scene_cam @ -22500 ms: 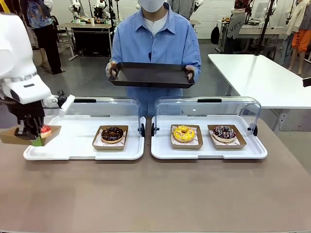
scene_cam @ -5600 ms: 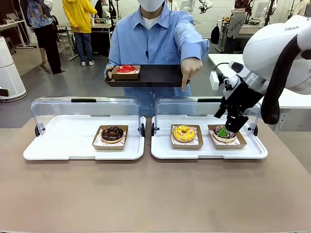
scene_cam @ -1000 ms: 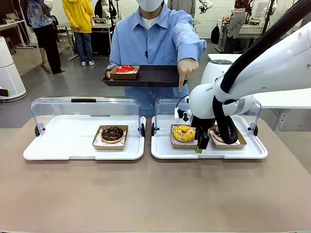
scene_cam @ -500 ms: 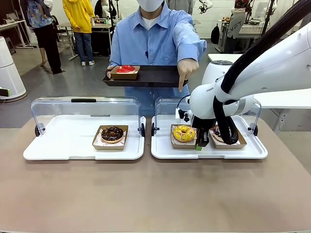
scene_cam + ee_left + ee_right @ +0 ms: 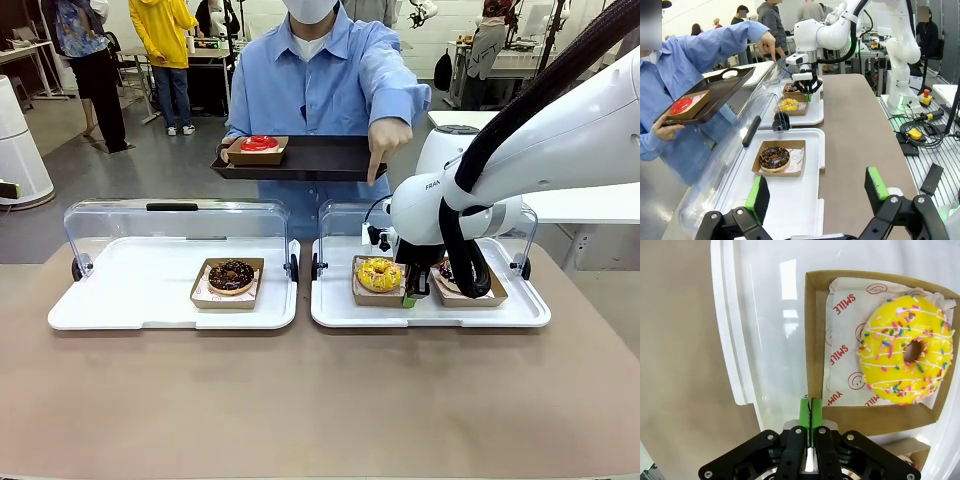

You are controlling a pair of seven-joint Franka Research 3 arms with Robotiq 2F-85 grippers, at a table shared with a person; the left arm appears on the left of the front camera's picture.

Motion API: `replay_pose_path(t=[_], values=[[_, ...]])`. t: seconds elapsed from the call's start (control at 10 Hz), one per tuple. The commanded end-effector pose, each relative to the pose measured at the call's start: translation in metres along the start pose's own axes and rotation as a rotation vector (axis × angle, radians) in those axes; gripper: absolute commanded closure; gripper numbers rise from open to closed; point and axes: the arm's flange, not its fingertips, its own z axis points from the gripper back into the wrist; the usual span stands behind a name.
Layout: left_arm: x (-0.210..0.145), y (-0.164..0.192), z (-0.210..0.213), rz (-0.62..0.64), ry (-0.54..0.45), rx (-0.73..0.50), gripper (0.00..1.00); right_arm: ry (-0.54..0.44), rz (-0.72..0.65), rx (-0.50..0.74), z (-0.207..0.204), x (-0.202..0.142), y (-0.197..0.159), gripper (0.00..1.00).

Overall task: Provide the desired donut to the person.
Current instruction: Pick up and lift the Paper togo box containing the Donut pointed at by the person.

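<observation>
Progress: roughly midway, by my read. Red donut [image 5: 259, 142] already sat on the black tray [image 5: 320, 160] that the person [image 5: 320, 80] held at 12 o'clock across the table. Person's free hand [image 5: 385, 138] pointed down twd the yellow donut [image 5: 379, 273], which lay in its cardboard carton [image 5: 812, 330] on the rt display tray [image 5: 430, 322], not yet lifted. Right gripper [image 5: 811, 412] had its pads pinched together on the carton's wall; in the wrist view the donut sat at 2 o'clock from the pads. Left gripper [image 5: 817, 192] hung spread wide, w/ nothing between the fingers. Left to do: lift the carton, carry it over, set it on the black tray. Writing: paper liner [image 5: 845, 340] read "SMILE" and partly "YUM"; right arm [image 5: 540, 140] showed "FRAN".
</observation>
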Motion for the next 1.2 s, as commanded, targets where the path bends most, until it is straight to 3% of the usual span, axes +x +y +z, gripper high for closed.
replay_pose_path(t=[0.0, 0.4, 1.1], values=[[0.001, -0.001, 0.001, -0.004, -0.006, 0.000, 0.00, -0.005, 0.022, -0.002, -0.005, -0.001, 0.003, 1.00], [0.001, -0.001, 0.001, -0.004, -0.006, 0.000, 0.00, 0.020, 0.095, 0.044, 0.042, 0.024, 0.049, 1.00], [0.001, -0.001, 0.001, -0.004, -0.006, 0.000, 0.00, 0.026, 0.115, -0.069, 0.180, 0.049, 0.133, 1.00]])
